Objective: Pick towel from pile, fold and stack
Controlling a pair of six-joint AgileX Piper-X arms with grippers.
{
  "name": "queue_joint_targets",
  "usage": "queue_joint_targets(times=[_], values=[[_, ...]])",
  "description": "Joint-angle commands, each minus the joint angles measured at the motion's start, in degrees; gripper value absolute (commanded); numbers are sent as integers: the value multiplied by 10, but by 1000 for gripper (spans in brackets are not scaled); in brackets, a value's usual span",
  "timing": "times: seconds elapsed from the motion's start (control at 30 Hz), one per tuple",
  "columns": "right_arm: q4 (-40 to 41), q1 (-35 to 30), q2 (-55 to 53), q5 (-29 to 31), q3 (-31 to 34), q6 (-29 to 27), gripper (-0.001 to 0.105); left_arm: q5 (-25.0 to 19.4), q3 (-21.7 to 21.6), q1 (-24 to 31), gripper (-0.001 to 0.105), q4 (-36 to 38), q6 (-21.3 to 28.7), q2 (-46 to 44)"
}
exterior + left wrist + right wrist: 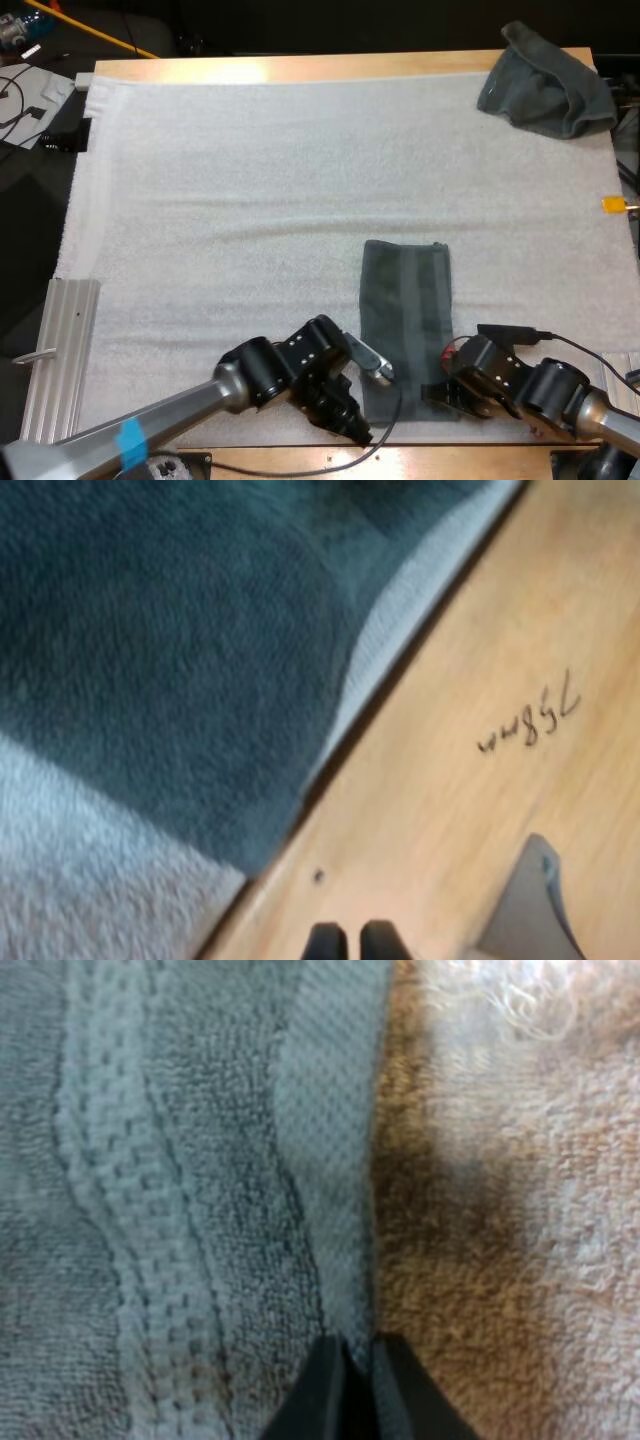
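Note:
A dark grey-green towel [405, 315], folded into a long strip, lies flat on the white mat [250, 180] near its front edge. My left gripper [362, 428] is at the strip's near left corner. In the left wrist view its fingers [326, 942] are together with nothing between them, over bare wood just off the towel's corner [180, 680]. At the strip's near right corner, my right gripper [436, 393] is shut, its fingertips [322, 1380] pinching the towel's woven hem [330, 1160]. A crumpled towel [545, 80] lies at the far right.
The wooden table's front edge [480, 810], with handwriting on it, runs right beside the left gripper. A ribbed metal rail [60, 350] lies along the mat's left side. Cables and clutter sit beyond the table's far left corner.

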Motion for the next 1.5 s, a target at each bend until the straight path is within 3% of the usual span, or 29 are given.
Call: queue_joint_targets(times=[0.0,0.2,0.43,0.63,0.73,0.93,1.03,1.1,1.27,1.47], values=[[34,-1,-26,-3,-11,-11,0,-12,-3,-3,0,60,23,-52],[61,2,-83,-13,-16,10,0,-47,-6,-2,0,131,53,-121],[50,0,-70,-12,-12,3,0,-39,-1,0,2,67,48,-107],[48,1,-69,-13,-12,5,0,-62,-1,0,35,32,61,-94],[48,-1,-68,-12,-12,6,0,-72,-1,0,43,19,69,-72],[45,-1,-68,-10,-12,7,0,-81,-1,-14,50,-9,80,-28],[44,-1,-68,-9,-13,7,0,-118,-1,-32,51,-23,82,-15],[43,-1,-72,-11,-13,5,0,-99,-3,-25,50,-14,75,-21],[42,-1,-70,-11,-13,4,0,-170,-4,-45,51,-7,78,-6],[44,-1,-68,-12,-13,4,0,-212,-6,-63,51,-9,82,32]])
